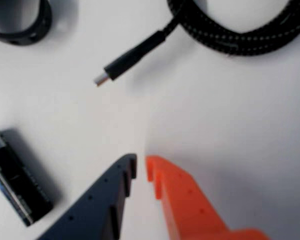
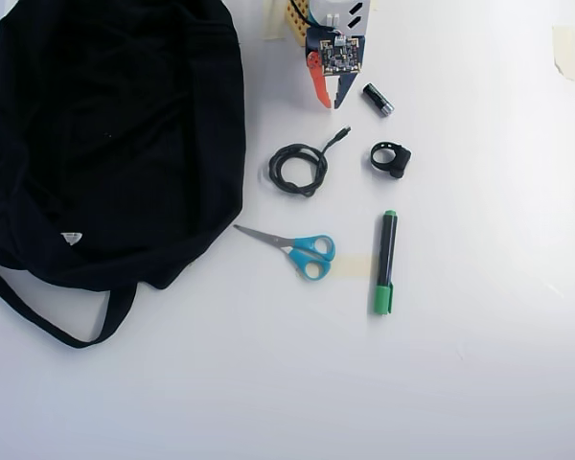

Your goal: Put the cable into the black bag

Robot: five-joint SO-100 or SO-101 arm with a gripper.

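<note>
A: Gripper (image 1: 141, 167) is seen nearest the lens in the wrist view, entering from the bottom edge: one dark blue finger, one orange. Tips are drawn almost together, only a thin slit between them, nothing held. Both hang over bare white table (image 1: 230, 125).

B: Layout in the overhead view, largest first?

A: Black bag (image 2: 115, 134) is spread across the upper left of the frame, its strap trailing to the lower left, a small white tag near its lower edge. Scissors (image 2: 297, 249) with blue handles are laid at centre, blades pointed toward the bag. Green marker (image 2: 385, 262) is placed right of them, upright in the frame. Cable (image 2: 299, 168) is coiled just above the scissors, close beside the bag's right edge, plug end pointed to the upper right toward the gripper (image 2: 330, 102).

B: Smaller items?

A: Black ring-shaped clip (image 2: 391, 158) is set right of the cable. Small dark cylinder (image 2: 378, 99) is seen just right of the gripper tips, top centre.
</note>
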